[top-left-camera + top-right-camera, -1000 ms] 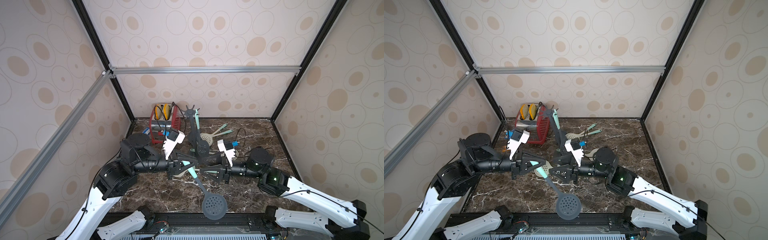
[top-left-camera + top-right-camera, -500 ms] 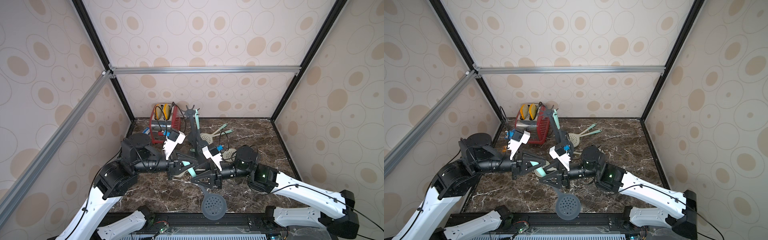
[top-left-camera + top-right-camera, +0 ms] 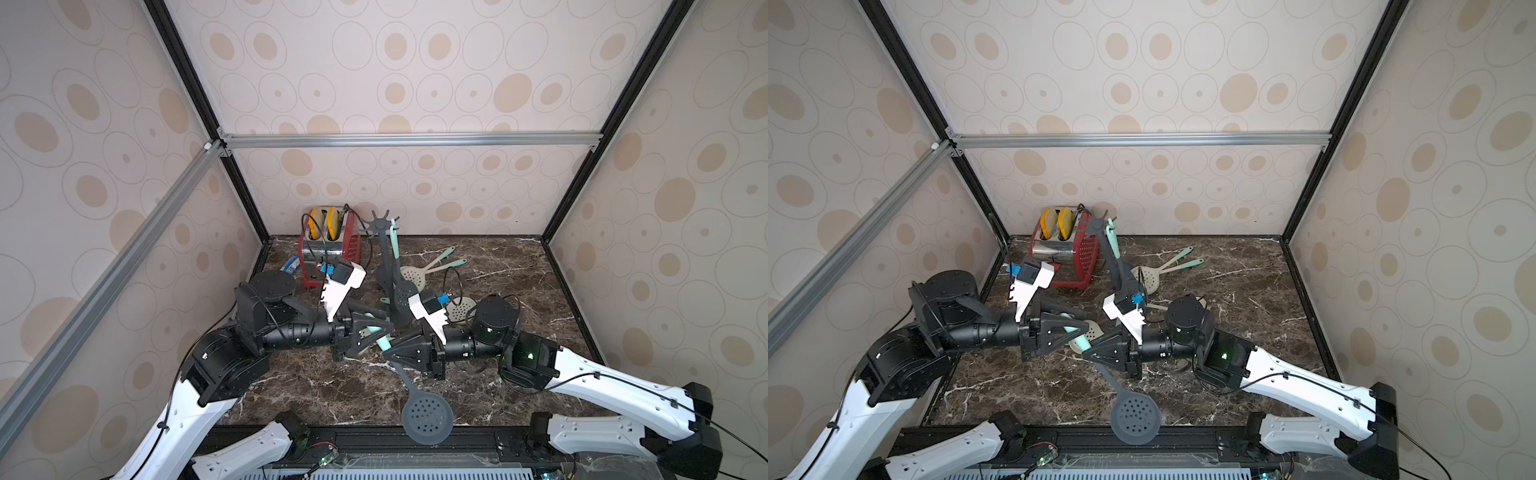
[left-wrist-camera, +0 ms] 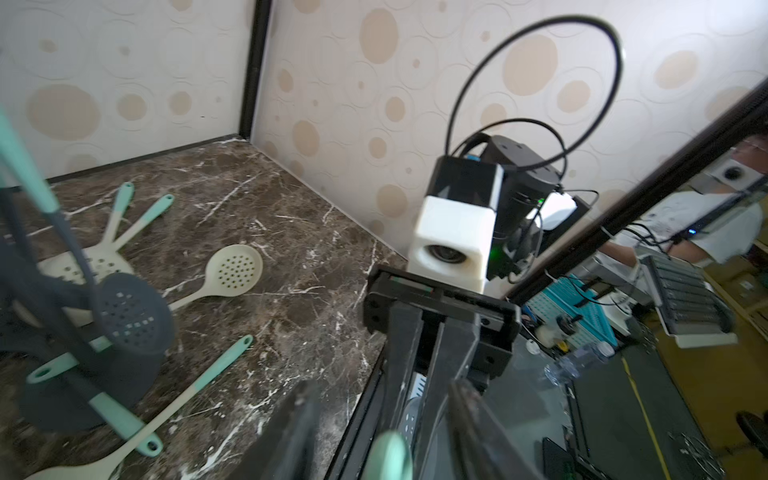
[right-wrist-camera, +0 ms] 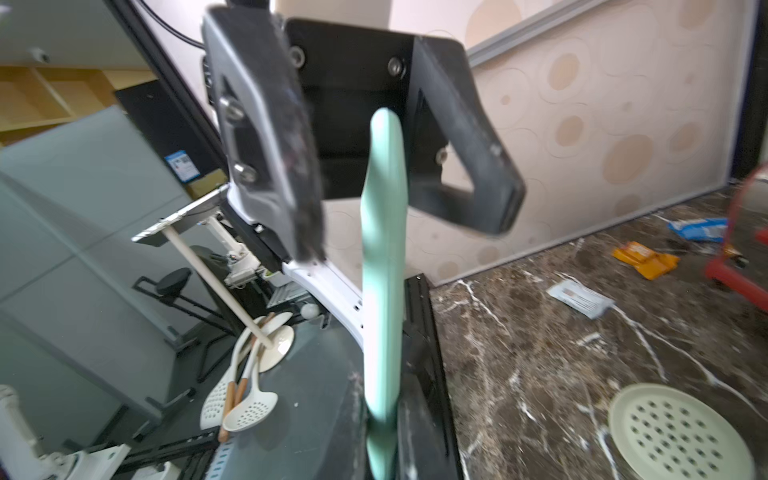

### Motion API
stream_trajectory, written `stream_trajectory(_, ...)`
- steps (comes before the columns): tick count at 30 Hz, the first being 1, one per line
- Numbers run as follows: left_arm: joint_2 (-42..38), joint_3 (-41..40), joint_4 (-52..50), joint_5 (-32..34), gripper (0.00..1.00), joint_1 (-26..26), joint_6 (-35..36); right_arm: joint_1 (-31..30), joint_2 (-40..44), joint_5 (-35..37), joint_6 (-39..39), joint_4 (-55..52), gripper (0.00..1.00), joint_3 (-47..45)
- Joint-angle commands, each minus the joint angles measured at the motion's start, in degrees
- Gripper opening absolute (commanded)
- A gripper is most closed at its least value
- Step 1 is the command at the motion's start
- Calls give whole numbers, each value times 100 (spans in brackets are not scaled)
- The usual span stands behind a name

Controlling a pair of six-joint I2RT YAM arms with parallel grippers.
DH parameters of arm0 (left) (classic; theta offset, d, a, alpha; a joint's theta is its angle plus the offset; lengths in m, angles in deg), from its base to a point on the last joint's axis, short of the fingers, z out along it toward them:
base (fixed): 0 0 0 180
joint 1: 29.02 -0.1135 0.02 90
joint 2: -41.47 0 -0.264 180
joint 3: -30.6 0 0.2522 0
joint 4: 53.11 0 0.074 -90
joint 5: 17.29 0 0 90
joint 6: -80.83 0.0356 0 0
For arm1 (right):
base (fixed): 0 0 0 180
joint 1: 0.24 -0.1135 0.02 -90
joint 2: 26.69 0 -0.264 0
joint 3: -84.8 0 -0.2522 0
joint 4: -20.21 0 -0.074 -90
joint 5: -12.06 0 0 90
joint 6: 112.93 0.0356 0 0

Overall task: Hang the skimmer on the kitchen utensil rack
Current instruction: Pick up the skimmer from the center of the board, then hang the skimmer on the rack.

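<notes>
Two grippers meet over the front middle of the surface; my right gripper is clamped on the skimmer at its neck, grey head hanging at the front edge; my left gripper has its jaws apart around the mint handle tip; the kitchen utensil rack stands nearer the back edge; I see bare marble along the right edge.

There are 2 robot arms, 1 utensil rack, 1 toaster holding 2 slices of bread, and 3 small packets. The dark grey skimmers number 2. The cream skimmers on the table number at least 4 (they overlap, so more may be hidden).
</notes>
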Motion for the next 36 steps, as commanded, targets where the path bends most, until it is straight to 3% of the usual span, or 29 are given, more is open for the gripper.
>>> stream_trajectory(1,-80,592,-653,1280,87,0,252,266,365,615,-219,-370,0,-176)
stream_trajectory(3,86,948,-974,1763,94,-15,342,785,367,59,11,-283,0,-214)
stream_trajectory(7,626,1672,-1548,2801,97,-80,348,1668,64,-1007,250,-411,0,160)
stream_trajectory(9,925,1986,-1706,2954,99,-268,291,1965,-214,-1443,292,-628,0,481)
stream_trajectory(14,1602,2531,-1575,2120,99,-1132,23,2665,-976,-2357,865,-260,0,1000)
stream_trajectory(18,2242,2988,-1486,1847,99,-1613,-246,2906,-1518,-2475,1046,-292,0,1546)
stream_trajectory(23,2722,2759,-525,683,97,-2593,-1211,2988,-2109,-2601,1397,-144,0,2124)
stream_trajectory(30,3412,3093,34,67,97,-2777,-1502,2988,-2559,-2703,1657,-63,0,2551)
stream_trajectory(36,3771,3106,148,-256,80,-2772,-1524,2989,-2690,-2703,1733,-76,0,2586)
